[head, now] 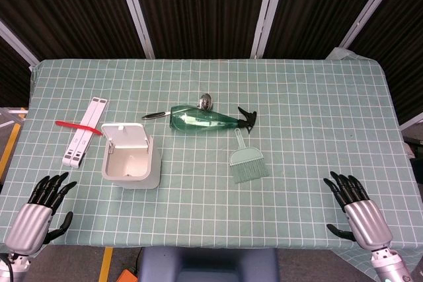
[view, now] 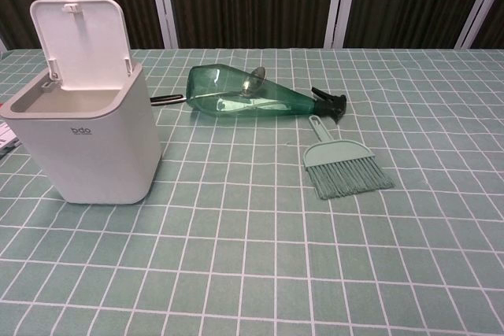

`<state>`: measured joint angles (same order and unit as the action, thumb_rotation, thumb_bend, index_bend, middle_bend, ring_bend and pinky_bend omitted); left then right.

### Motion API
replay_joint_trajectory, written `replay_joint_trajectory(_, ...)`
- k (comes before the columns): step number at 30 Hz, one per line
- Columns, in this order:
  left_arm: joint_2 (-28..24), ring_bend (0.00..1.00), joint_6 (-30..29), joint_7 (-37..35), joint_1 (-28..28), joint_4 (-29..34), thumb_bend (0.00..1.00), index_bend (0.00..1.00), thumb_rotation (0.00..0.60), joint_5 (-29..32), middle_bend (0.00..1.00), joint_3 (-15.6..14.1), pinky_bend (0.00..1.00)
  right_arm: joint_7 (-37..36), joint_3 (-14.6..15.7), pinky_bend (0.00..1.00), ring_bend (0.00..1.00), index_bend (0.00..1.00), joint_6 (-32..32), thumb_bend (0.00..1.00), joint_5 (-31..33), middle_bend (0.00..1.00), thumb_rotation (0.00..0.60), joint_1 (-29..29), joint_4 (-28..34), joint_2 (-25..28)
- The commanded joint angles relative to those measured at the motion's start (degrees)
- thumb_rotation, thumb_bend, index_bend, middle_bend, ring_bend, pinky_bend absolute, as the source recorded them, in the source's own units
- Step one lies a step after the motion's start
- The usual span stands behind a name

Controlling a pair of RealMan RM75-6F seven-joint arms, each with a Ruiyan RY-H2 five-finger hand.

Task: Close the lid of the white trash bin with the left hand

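Note:
The white trash bin (head: 130,161) (view: 87,143) stands on the left half of the table, its lid (head: 125,137) (view: 81,41) raised upright at the back. My left hand (head: 41,211) hovers above the table's front left corner, fingers spread, holding nothing, well short of the bin. At the front right edge my right hand (head: 355,211) hovers with fingers apart and empty. Neither hand shows in the chest view.
A green spray bottle (head: 205,120) (view: 252,96) lies on its side mid-table, a metal spoon (head: 205,102) behind it. A small green brush (head: 248,163) (view: 344,168) lies in front. A white folding stand (head: 86,130) with a red strip (head: 76,126) lies left of the bin.

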<state>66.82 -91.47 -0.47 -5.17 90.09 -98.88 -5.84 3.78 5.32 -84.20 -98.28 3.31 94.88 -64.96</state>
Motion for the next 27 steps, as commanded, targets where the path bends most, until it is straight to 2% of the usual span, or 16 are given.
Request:
replay_joint_trajectory(1, -0.2, 0.0, 0.0, -0.3, 0.1, 0.2, 0.48, 0.13, 0.6, 0.2, 0.0, 0.2, 0.0, -0.2, 0.1, 0.0, 0.0, 0.0, 0.2, 0.24, -0.2, 0.0, 0.6, 0.1, 0.2, -0.1)
replay_joint_trajectory(3, -0.1, 0.0, -0.3, -0.3, 0.0, 0.5, 0.48, 0.13, 0.6, 0.2, 0.0, 0.8, 0.0, -0.2, 0.1, 0.0, 0.0, 0.0, -0.1, 0.24, -0.6, 0.0, 0.6, 0.1, 0.1, -0.1)
replay_joint_trajectory(5, -0.1, 0.0, -0.7, 0.4, -1.1, 1.9, 0.48, 0.12, 0.6, -0.2, 0.0, 2.5, 0.02, -0.6, 0.0, 0.0, 0.0, 0.0, -0.2, 0.24, -0.5, 0.0, 0.6, 0.1, 0.2, 0.0)
replay_joint_trajectory(6, -0.3, 0.0, -0.8, 0.3, -2.0, 3.0, 0.48, 0.12, 0.6, -0.2, 0.0, 3.9, 0.06, -0.6, -0.1, 0.0, 0.0, 0.0, -0.1, 0.24, -0.4, 0.0, 0.6, 0.1, 0.1, 0.0)
replay_joint_trajectory(8, -0.8, 0.04, -0.8, 0.0, -4.5, 6.2, 0.48, 0.12, 0.6, 0.8, 0.07, 7.9, 0.23, -0.8, -0.1, 0.0, 0.0, 0.0, 0.5, 0.24, -0.2, 0.0, 0.6, 0.4, 0.1, -0.1)
replay_joint_trajectory(9, -0.5, 0.18, -0.9, -1.0, -6.6, 8.2, 0.48, 0.13, 0.6, 2.0, 0.25, 11.4, 0.48, -0.9, -0.2, 0.0, 0.0, 0.0, 1.1, 0.24, 0.0, 0.0, 0.6, 0.7, 0.0, -0.1)
replay_joint_trajectory(10, 0.0, 0.31, -0.4, -2.0, -8.4, 9.5, 0.48, 0.15, 0.6, 3.3, 0.4, 14.0, 0.65, -0.8, -0.2, 0.0, 0.0, 0.0, 1.4, 0.24, 0.2, 0.0, 0.6, 0.8, 0.0, -0.1)
replay_joint_trajectory(11, 0.0, 0.57, 2.7, -2.4, -10.8, 11.5, 0.49, 0.18, 0.6, 6.5, 0.68, 16.6, 0.88, -0.8, -0.2, 0.0, 0.0, 0.0, 1.8, 0.24, 0.2, 0.0, 0.6, 1.1, 0.1, -0.1)
replay_joint_trajectory(13, -1.5, 0.79, 9.9, -0.8, -14.6, 14.9, 0.5, 0.22, 0.6, 12.5, 0.89, 19.3, 0.99, -0.6, -0.2, 0.0, 0.0, 0.0, 2.1, 0.24, 0.1, 0.0, 0.6, 1.3, 0.2, -0.2)
replay_joint_trajectory(14, -2.1, 0.92, 13.1, 0.4, -16.5, 16.3, 0.51, 0.24, 0.6, 15.5, 0.98, 20.7, 1.0, -0.5, -0.2, 0.0, 0.0, 0.0, 2.3, 0.24, 0.1, 0.0, 0.6, 1.3, 0.2, -0.2)
replay_joint_trajectory(15, -2.5, 0.98, 17.2, 2.6, -18.9, 17.4, 0.51, 0.26, 0.6, 19.5, 1.0, 22.3, 1.0, -0.4, -0.2, 0.0, 0.0, 0.0, 2.3, 0.24, 0.0, 0.0, 0.6, 1.4, 0.4, -0.2)
replay_joint_trajectory(16, -2.7, 1.0, 19.8, 4.3, -20.6, 18.1, 0.51, 0.27, 0.6, 22.4, 1.0, 23.2, 1.0, -0.3, -0.2, 0.0, 0.0, 0.0, 2.3, 0.24, 0.0, 0.0, 0.6, 1.4, 0.4, -0.3)
replay_joint_trajectory(18, -2.5, 1.0, 25.1, 8.2, -24.2, 19.4, 0.52, 0.29, 0.6, 29.1, 1.0, 24.8, 1.0, 0.0, -0.3, 0.0, 0.0, 0.0, 2.4, 0.24, 0.2, 0.0, 0.6, 1.4, 0.4, -0.3)
replay_joint_trajectory(21, -2.5, 1.0, 29.5, 14.3, -28.2, 20.7, 0.53, 0.29, 0.6, 37.6, 1.0, 26.0, 1.0, 0.2, -0.3, 0.0, 0.0, 0.0, 2.5, 0.24, 0.3, 0.0, 0.6, 1.5, 0.5, -0.3)
replay_joint_trajectory(24, -2.7, 1.0, 31.1, 19.5, -31.2, 21.8, 0.53, 0.3, 0.6, 44.3, 1.0, 26.5, 1.0, 0.1, -0.4, 0.0, 0.0, 0.0, 2.5, 0.24, 0.6, 0.0, 0.6, 1.5, 0.5, -0.2)
replay_joint_trajectory(27, -2.6, 1.0, 30.0, 22.3, -32.8, 22.8, 0.53, 0.28, 0.6, 47.6, 1.0, 26.7, 1.0, 0.0, -0.5, 0.0, 0.0, 0.0, 2.7, 0.24, 0.8, 0.0, 0.6, 1.5, 0.4, -0.1)
